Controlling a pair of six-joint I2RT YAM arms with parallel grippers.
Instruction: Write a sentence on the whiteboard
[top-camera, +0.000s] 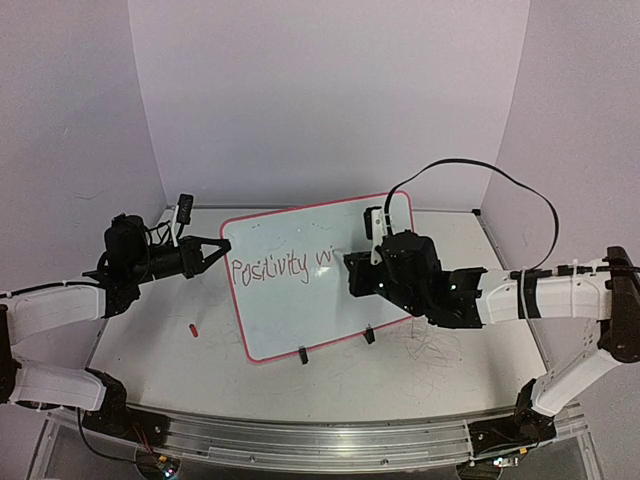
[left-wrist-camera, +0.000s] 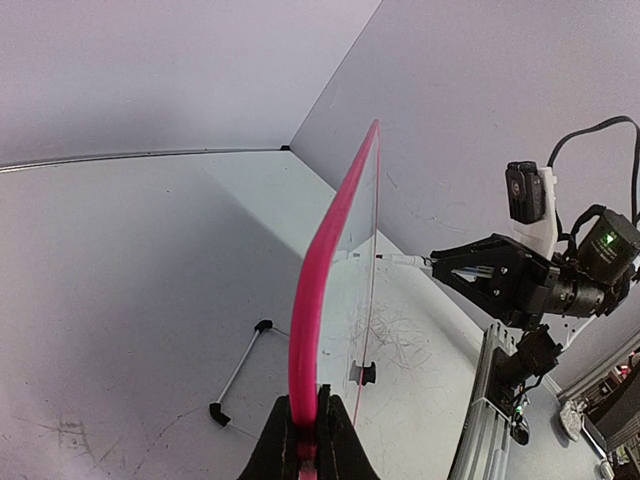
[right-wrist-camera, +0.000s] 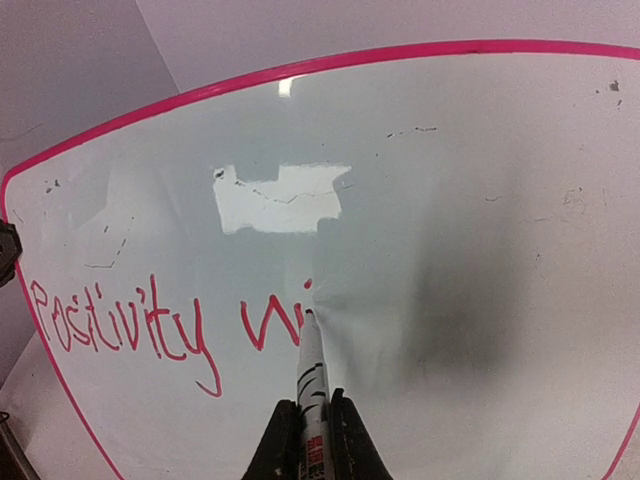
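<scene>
- Red-purple lettering, the sentence (top-camera: 280, 268), runs across the left half of the whiteboard (top-camera: 290, 325), which stands on edge at the middle of the table (top-camera: 130, 350).
- It reads "Positivity wi": one word is done and a second is barely begun.
- I judge the task to be roughly half done. The bare board toward three o'clock of the writing awaits the rest.
- The right gripper (right-wrist-camera: 312, 425) is clamped around a marker (right-wrist-camera: 310, 370), whose tip touches the board at the last letter.
- The right arm reaches in from four o'clock with its forearm low, pointing the marker at the board's face.
- The left gripper (left-wrist-camera: 305, 432) is closed on the board's pink rim at nine o'clock, which looks meant to steady it.
- The left arm stretches in from eight o'clock with its elbow bent, the fingers pointing toward three o'clock.
</scene>
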